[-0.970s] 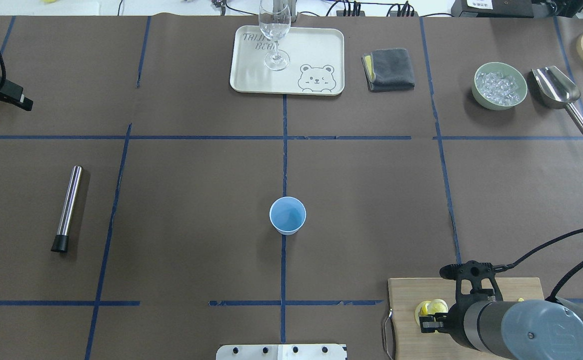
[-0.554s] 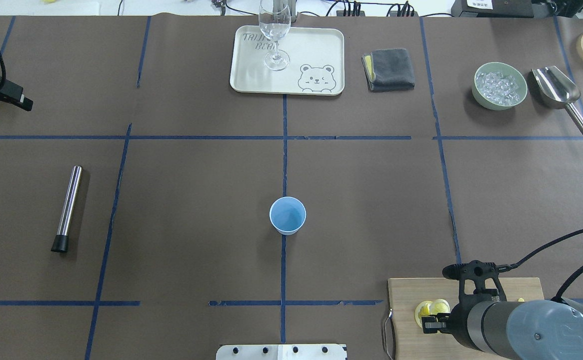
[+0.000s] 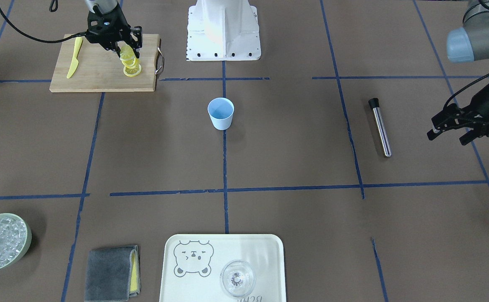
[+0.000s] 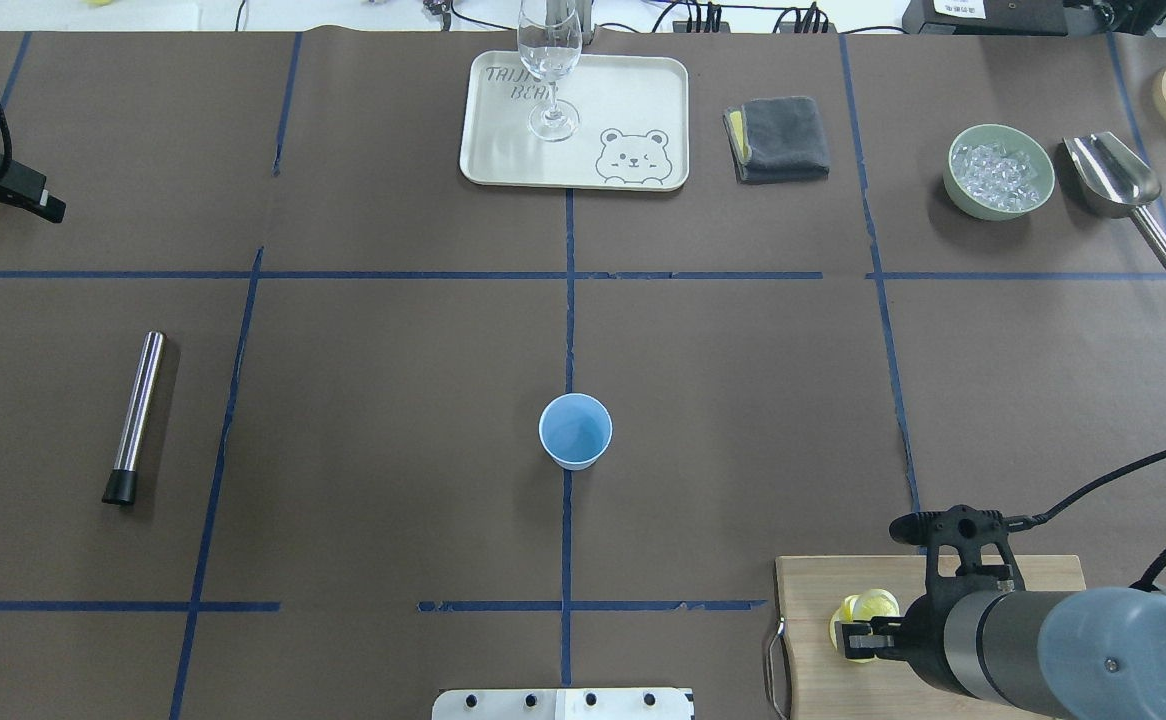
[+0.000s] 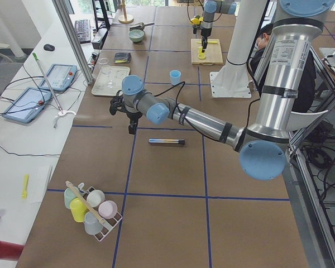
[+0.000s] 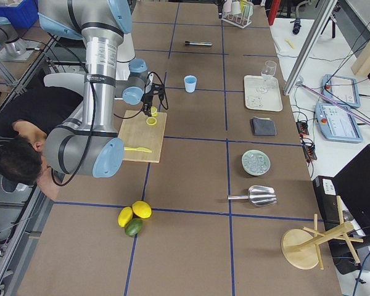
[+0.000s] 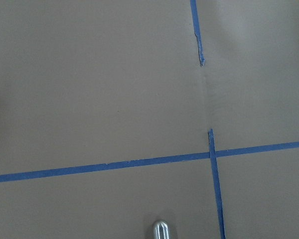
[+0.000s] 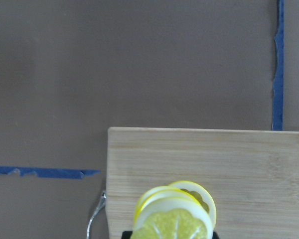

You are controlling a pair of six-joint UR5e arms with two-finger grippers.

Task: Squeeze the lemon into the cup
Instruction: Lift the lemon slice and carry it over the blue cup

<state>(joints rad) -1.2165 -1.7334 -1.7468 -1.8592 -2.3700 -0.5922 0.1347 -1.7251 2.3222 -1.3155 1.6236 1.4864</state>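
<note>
Over the last second the right arm's wrist has slid toward the right edge of the overhead view, and its big grey joint now sits further into the corner. The yellow fruit under it shows at nearly the same spot on the board as before. The right gripper (image 3: 127,48) is pinching the lemon (image 8: 172,226), one black finger on each side of the rind. In the wrist view the pale, segmented cut face fills the bottom centre. The piece is held over the wooden cutting board (image 4: 823,585), near the end with the metal handle, above a thin lemon slice (image 3: 132,70) lying on the wood. Whether it touches the slice cannot be told. A yellow knife (image 3: 73,63) lies on the far end of the same board. The cup (image 4: 575,430) stands upright on a blue tape line near the middle of the table, well apart from the board, and its mouth is open. The left gripper (image 3: 446,138) hangs above bare brown paper at the robot's left edge of the table, with its jaws spread and holding nothing. Near it lies a metal tube (image 4: 136,415) with a black cap. Along the far side stand a tray (image 4: 643,90) with a clear glass (image 4: 550,80) on it, a folded grey cloth (image 4: 781,138), a green bowl of ice (image 4: 1001,172) and a steel scoop (image 4: 1113,180).
</note>
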